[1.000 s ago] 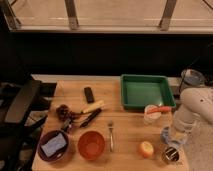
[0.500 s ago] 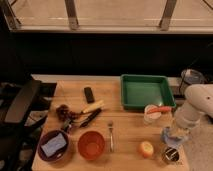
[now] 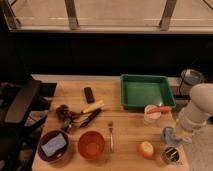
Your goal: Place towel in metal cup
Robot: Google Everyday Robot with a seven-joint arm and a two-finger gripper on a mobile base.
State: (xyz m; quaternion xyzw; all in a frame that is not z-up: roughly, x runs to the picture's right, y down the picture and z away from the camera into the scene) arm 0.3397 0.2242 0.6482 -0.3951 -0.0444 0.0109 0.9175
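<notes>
**Towel hangs at the jaws, just short of the cup**

The white arm [image 3: 200, 107] reaches down at the right end of the desk [image 3: 125, 125], and the gripper [image 3: 172, 139] at its tip sits raised over the front right corner. A pale bluish bundle [image 3: 168, 135], which I take to be the towel, is right at the jaws, bunched up rather than spread out. That shape suits the job, since a loose cloth would drape over a narrow rim instead of dropping in. Whether the jaws are clamped on it or apart I cannot tell, because the bundle and the wrist cover them.

The metal cup [image 3: 170, 156] stands upright just in front of the jaws, close to the desk's front edge, with its mouth facing up. The towel is beside and slightly behind the cup, not yet in it. My reading is that the arm is held raised and near so that only a short move forward and down remains.

An orange fruit [image 3: 146, 149] lies just left of the jaws, and a white cup [image 3: 152, 114] stands behind them to the left. Both are near enough to be knocked. The green tray [image 3: 147, 91] sits further behind, and the purple bowl [image 3: 54, 146] is well away to the left.
</notes>
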